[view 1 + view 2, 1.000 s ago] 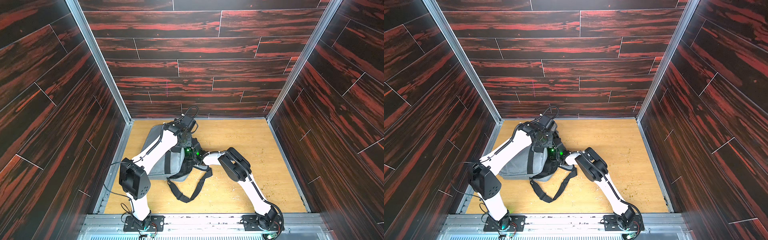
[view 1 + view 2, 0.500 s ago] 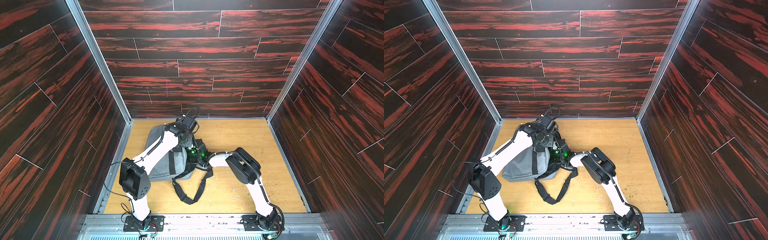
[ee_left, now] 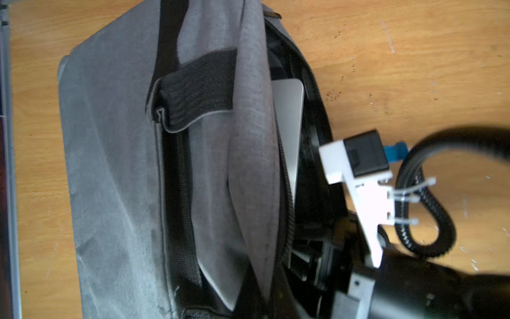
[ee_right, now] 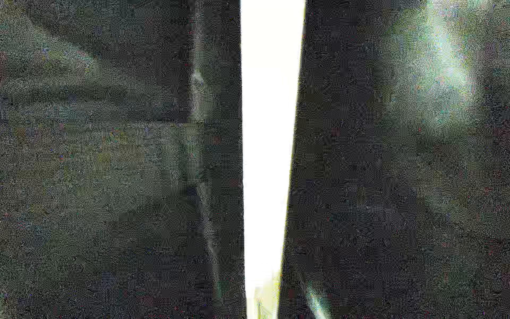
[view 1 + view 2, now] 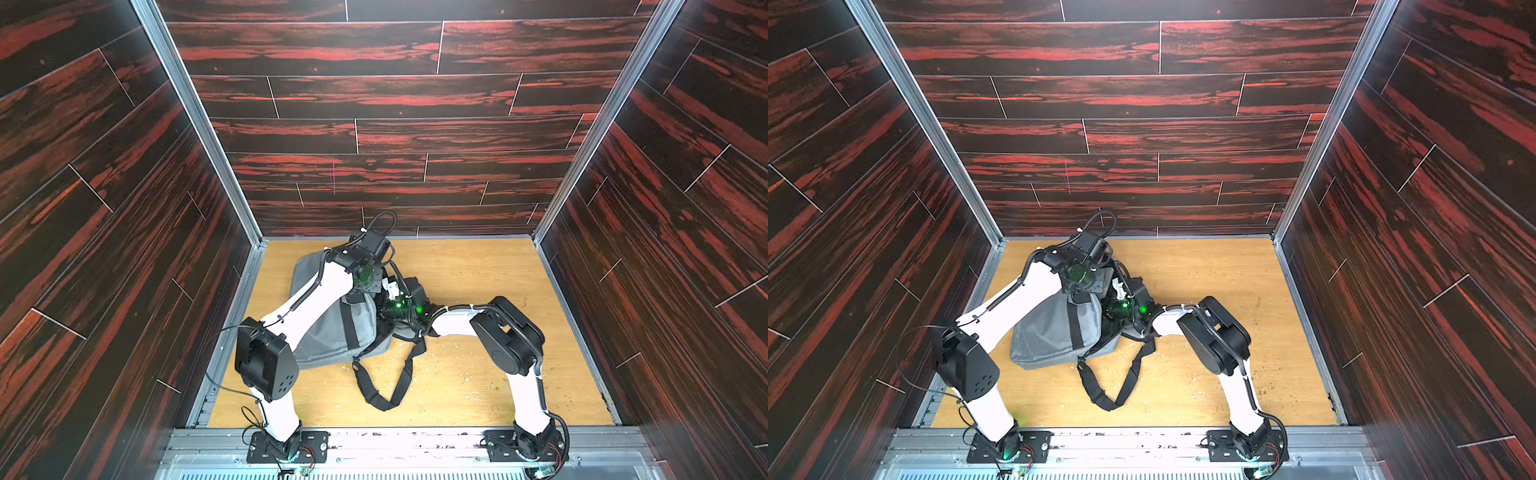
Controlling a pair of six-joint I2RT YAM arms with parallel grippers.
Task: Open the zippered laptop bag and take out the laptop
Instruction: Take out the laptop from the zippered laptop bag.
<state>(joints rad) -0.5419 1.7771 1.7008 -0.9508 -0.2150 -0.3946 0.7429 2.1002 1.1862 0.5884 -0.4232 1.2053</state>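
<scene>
Shoulder strap (image 5: 386,386) at 6 o'clock; zippered laptop bag (image 5: 328,336) toward 9, laptop (image 3: 289,116) inside its unzipped mouth. Right gripper (image 5: 384,309) is buried inside, so we can't tell its jaws; left gripper (image 5: 362,296) pinches flap (image 3: 254,138) up. We'd hold it high and pull the laptop straight.

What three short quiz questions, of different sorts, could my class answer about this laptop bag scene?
1. True or false: the laptop bag is zipped shut.
2. The laptop is: A outside the bag; B inside, partly showing; C lifted clear.
3. Fill in: the black shoulder strap lies looped on the ____.
Key: 1 false; 2 B; 3 table.
</scene>
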